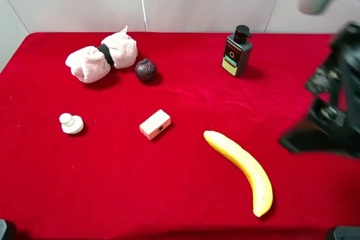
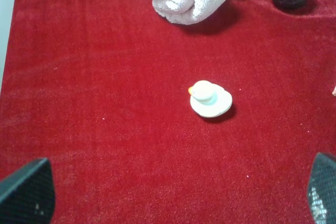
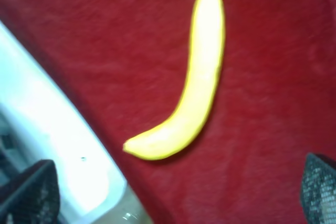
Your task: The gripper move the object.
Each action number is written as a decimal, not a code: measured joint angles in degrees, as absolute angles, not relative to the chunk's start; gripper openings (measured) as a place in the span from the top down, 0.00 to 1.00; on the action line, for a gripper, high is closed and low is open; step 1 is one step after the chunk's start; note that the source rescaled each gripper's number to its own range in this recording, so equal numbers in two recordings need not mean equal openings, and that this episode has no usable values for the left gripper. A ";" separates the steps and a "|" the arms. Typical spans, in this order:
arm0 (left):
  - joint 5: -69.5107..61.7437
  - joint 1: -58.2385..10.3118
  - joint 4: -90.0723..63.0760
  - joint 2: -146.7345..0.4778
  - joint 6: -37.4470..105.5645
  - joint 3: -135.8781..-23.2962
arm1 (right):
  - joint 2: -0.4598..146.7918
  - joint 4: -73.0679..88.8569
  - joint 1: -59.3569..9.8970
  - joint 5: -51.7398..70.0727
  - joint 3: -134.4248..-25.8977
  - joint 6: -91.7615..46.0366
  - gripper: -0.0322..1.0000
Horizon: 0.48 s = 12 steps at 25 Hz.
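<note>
Banana [image 1: 243,164] lies nearest the high camera, front right on the red cloth [image 1: 169,195], curved, touching nothing. Right gripper [image 3: 178,192] hovers over it at the table's right edge, fingers wide apart, empty; its arm is blurred in the high view. Left gripper [image 2: 178,192] also spread wide, empty, above the cloth near the white knob piece [image 2: 210,99]. Object [image 1: 145,70], dark maroon ball, sits at back centre-left, just beside the rolled pink towel [image 1: 101,56], well apart from both grippers. White block [image 1: 154,124] mid-table. Dark pump bottle [image 1: 237,51] upright at back right.
</note>
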<state>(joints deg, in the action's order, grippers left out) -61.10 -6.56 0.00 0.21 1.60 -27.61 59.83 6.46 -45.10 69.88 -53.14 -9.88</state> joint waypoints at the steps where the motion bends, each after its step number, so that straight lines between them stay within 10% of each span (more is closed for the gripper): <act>1: -61.10 -6.56 0.00 0.21 1.60 -27.61 | 57.90 7.11 -45.10 69.88 -52.01 -9.82 0.00; 12: -61.10 -6.56 0.00 0.21 1.60 -27.61 | 39.30 7.60 -45.10 69.99 -39.34 -8.59 0.00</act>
<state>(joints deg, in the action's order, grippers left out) -61.10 -6.56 0.00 0.21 1.60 -27.61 39.30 7.60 -45.10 69.99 -39.34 -8.59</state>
